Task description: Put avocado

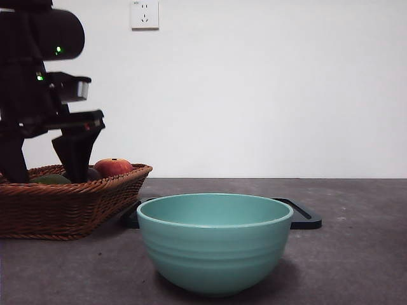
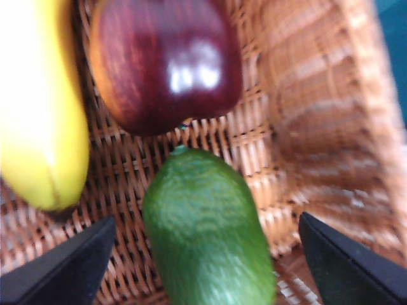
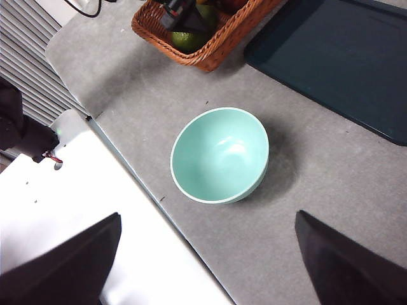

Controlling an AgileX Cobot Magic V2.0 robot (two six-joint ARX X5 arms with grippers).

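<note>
The avocado, dull green and oval, lies on the floor of a wicker basket, just below a red apple. My left gripper is open and straddles the avocado, one jaw on each side, not touching it. In the front view the left gripper reaches down into the basket at the left, with the avocado just showing over the rim. My right gripper hangs open and empty high above the table, over a teal bowl.
A yellow fruit lies beside the apple in the basket. The teal bowl stands in front at the centre, with a black tray behind it. A white platform borders the table.
</note>
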